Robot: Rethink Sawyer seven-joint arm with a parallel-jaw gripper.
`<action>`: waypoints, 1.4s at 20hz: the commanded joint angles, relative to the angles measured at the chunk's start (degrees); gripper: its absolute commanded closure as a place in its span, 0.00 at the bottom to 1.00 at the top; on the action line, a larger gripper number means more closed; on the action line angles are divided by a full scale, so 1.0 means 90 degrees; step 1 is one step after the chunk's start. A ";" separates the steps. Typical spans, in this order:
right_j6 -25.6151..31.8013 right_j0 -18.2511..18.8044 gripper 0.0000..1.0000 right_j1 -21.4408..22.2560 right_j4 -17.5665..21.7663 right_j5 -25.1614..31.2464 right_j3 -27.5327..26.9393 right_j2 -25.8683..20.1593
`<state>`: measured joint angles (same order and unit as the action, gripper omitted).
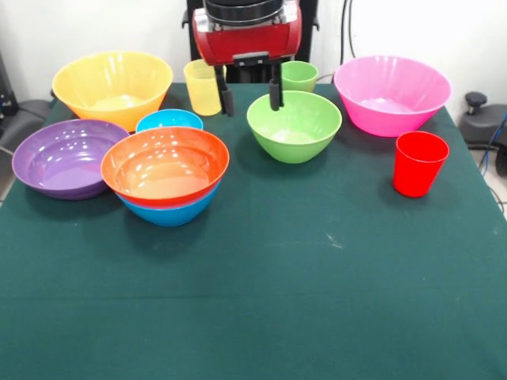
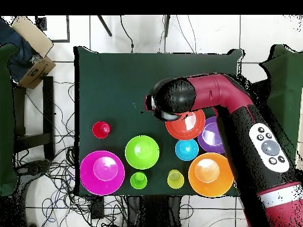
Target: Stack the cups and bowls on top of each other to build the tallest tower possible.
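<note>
My gripper (image 1: 250, 98) hangs open and empty above the table's middle, in the front view between the yellow cup (image 1: 203, 87) and the green bowl (image 1: 294, 125). The red-orange bowl (image 1: 165, 164) sits nested in the big blue bowl (image 1: 170, 212), a pile of two. Around it stand the purple bowl (image 1: 67, 157), small blue bowl (image 1: 169, 120), yellow-orange bowl (image 1: 112, 85), pink bowl (image 1: 391, 93), light green cup (image 1: 299, 76) and red cup (image 1: 419, 162), each apart. In the overhead view the arm's head (image 2: 171, 97) hides the fingers and part of the red-orange bowl (image 2: 188, 125).
A dark green cloth (image 1: 261, 301) covers the table. In the overhead view the arm (image 2: 254, 136) crosses the purple bowl (image 2: 211, 137). A cardboard box (image 2: 32, 53) and cables (image 2: 53, 177) lie off the table's edges.
</note>
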<state>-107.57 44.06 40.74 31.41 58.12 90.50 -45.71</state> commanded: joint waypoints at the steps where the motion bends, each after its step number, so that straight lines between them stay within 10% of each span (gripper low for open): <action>1: 0.1127 0.0082 0.00 0.0049 0.0150 0.0035 0.0370 0.0066; 28: 0.0490 -0.0332 0.00 -0.0496 0.0774 -0.0918 0.0493 0.0540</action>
<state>-107.57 42.91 37.44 34.81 50.15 93.37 -45.08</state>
